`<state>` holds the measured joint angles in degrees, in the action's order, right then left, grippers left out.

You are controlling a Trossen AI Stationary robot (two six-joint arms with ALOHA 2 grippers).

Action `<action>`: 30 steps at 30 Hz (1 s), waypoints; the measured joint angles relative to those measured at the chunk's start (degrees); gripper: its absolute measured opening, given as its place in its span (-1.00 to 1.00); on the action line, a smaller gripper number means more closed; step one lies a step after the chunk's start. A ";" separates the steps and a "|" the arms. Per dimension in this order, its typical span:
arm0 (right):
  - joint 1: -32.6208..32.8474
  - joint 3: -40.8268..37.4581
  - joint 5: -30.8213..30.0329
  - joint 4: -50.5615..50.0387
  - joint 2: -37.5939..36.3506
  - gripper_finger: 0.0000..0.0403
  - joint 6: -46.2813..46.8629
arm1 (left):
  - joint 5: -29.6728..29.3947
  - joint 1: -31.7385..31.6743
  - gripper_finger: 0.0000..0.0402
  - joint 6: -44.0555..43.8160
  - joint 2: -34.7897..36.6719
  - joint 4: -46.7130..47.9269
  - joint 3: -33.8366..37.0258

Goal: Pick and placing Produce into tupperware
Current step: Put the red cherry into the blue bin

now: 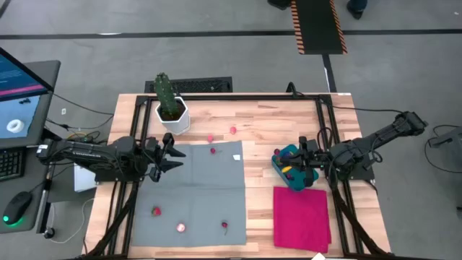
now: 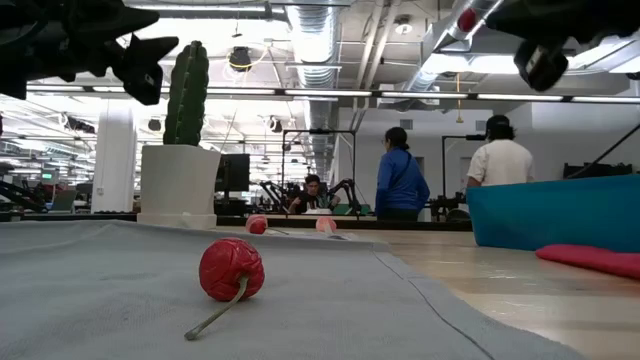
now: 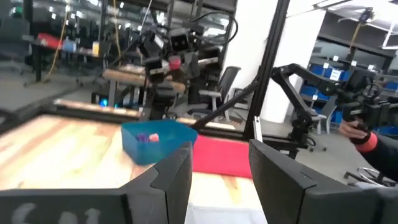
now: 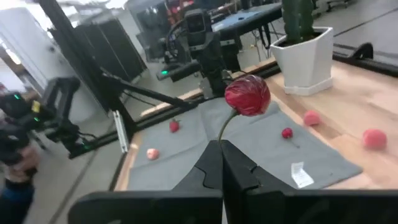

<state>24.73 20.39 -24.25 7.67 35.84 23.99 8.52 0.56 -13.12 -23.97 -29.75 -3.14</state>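
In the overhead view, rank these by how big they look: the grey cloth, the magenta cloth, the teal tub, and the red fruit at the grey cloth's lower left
1. Grey cloth
2. Magenta cloth
3. Teal tub, partly hidden by the right gripper
4. Red fruit, by far the smallest

Tupperware (image 1: 291,167) just behind cloth (image 1: 301,217), right of mat (image 1: 192,193).

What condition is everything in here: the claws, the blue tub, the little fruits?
Right claw: shut on red cherry by its stem, above the teal tub.
Left claw: open, empty, raised over the grey cloth.
Teal tub: upright, lidless, some produce inside.
Cactus: upright in its white pot.
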 joint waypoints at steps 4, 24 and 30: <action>-0.30 -6.89 -1.51 9.42 -3.85 -0.94 2.31 | -3.80 0.02 -0.26 -1.05 0.00 0.23 0.00; -4.28 -19.07 -1.48 20.80 -13.74 -0.94 11.91 | -16.45 0.00 -0.26 -3.64 -0.02 -2.75 0.00; -2.50 -13.31 -8.34 5.62 -14.12 -0.94 7.76 | -16.49 0.00 -0.26 -2.35 -0.02 -2.75 0.00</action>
<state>22.23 7.07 -32.59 13.29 21.72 31.75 -7.97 0.56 -15.46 -23.99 -32.49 -3.14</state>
